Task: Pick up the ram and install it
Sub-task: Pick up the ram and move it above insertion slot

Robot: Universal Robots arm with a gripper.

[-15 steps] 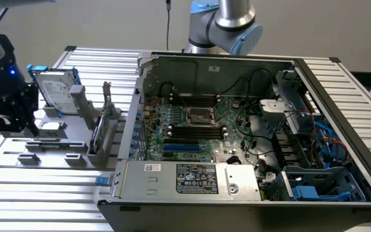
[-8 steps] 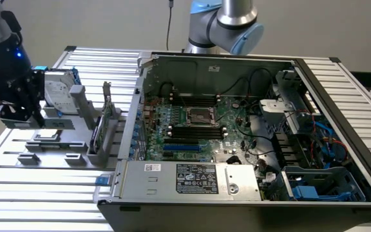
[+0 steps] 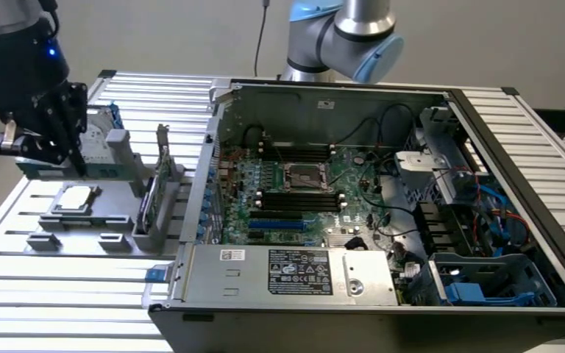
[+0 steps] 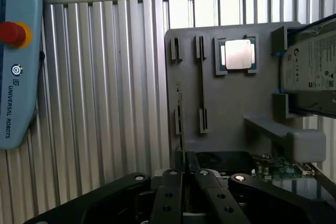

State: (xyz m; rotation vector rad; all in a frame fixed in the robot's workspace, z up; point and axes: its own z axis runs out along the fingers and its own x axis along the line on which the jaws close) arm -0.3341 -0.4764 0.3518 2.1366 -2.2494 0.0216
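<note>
Nearest the wrist camera, the claw (image 4: 184,174) is clenched on the ram (image 4: 181,142). Its two dark fingers (image 4: 172,187) stand almost together, with the thin green stick pinched edge-on between them. The ram rises out of the grip as a narrow sliver, lifted clear above the tray (image 4: 236,98).

That grey tray lies under the claw on the ribbed metal bench (image 4: 105,103). Right beneath the ram are two short end brackets (image 4: 177,121) of one holder, and just beside them a second pair holding another thin ram stick edge-on. Further along, the square silver processor (image 4: 238,55) sits flat in its recess. Past it the drive (image 4: 312,66), in its blue frame, rests tilted at the tray's edge. A green card (image 4: 281,167) shows near the claw, at the tray's side. Well apart from the tray, a pale blue pendant (image 4: 18,56) with a red button lies on the bench.

In the exterior view the arm (image 3: 27,73) hangs over the tray at the view's left, close by the drive. To the view's right, well apart from the claw, stands the open case (image 3: 518,147). Its motherboard (image 3: 356,169) is exposed, with long black slots (image 3: 302,200) running just beside the central socket.
</note>
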